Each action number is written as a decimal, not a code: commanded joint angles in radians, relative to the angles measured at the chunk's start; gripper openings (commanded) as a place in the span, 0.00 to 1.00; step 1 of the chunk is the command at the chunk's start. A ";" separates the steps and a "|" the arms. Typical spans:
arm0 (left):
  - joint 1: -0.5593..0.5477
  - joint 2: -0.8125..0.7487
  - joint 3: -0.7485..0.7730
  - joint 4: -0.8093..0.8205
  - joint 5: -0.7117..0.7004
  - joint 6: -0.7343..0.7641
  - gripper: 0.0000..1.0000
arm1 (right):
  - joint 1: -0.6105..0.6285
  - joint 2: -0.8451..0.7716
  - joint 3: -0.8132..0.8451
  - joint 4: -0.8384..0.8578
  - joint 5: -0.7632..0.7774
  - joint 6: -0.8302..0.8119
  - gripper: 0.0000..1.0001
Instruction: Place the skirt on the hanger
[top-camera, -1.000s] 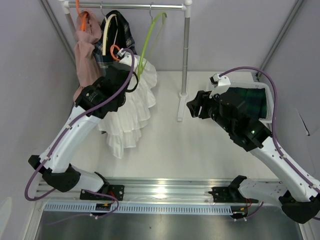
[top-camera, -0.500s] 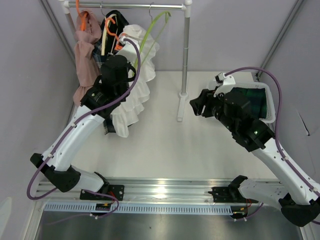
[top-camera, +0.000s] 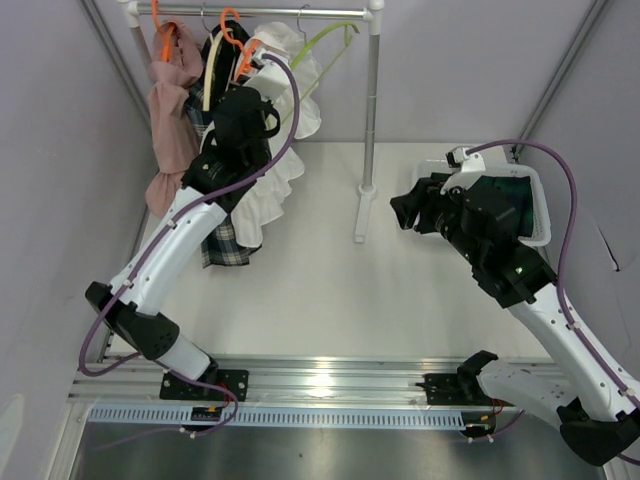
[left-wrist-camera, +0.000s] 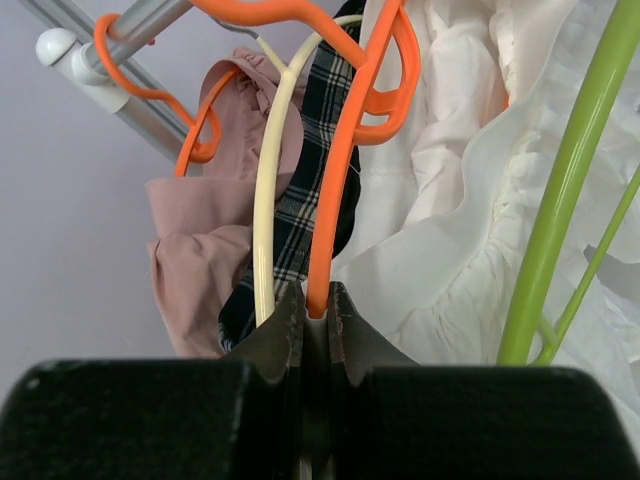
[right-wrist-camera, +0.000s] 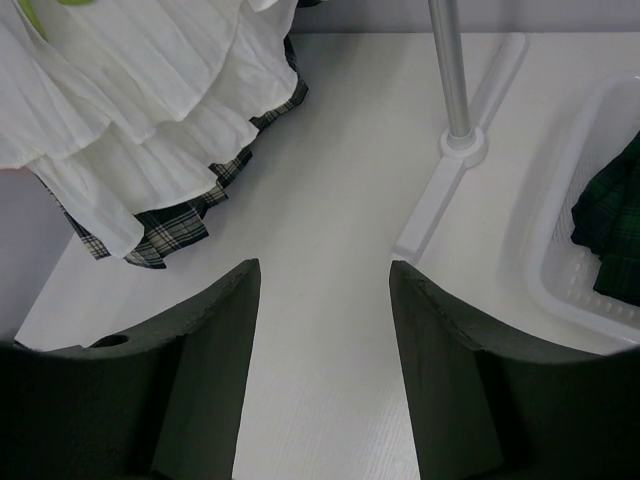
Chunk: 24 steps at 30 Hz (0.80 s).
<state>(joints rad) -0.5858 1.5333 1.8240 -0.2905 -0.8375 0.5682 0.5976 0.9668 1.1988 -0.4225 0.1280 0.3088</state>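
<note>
Skirt (top-camera: 268, 200), white and tiered, hung on the orange hanger (left-wrist-camera: 345, 170) up by the rail (top-camera: 260, 13), beside a dark plaid garment (left-wrist-camera: 310, 170) and a pink one (left-wrist-camera: 200, 230). Our left hand (left-wrist-camera: 316, 310) was clamped on the hanger's orange leg, we judged so as to carry both together and steer the hook onto the rail. Our right hand (right-wrist-camera: 325, 275) stood open and empty above the surface (top-camera: 330, 280), near the basket (top-camera: 535, 190), out of the way.

The left wrist view showed the fingers (left-wrist-camera: 285, 330) pinching the orange leg next to a cream hanger (left-wrist-camera: 265, 200), which the arm hid from overhead. Only the overhead view showed the skirt's full drop. Whether the hook sat on the rail, we could not tell.
</note>
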 joint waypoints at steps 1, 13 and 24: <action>0.029 0.007 0.100 0.119 0.052 0.009 0.00 | -0.024 -0.030 -0.013 0.057 -0.031 -0.028 0.60; 0.073 0.129 0.302 -0.059 0.222 -0.063 0.00 | -0.104 -0.054 -0.053 0.077 -0.110 -0.031 0.60; 0.150 0.149 0.327 -0.177 0.365 -0.186 0.00 | -0.147 -0.057 -0.070 0.093 -0.166 -0.025 0.60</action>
<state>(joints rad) -0.4538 1.6894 2.0914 -0.4843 -0.5220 0.4438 0.4610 0.9257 1.1294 -0.3756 -0.0086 0.2935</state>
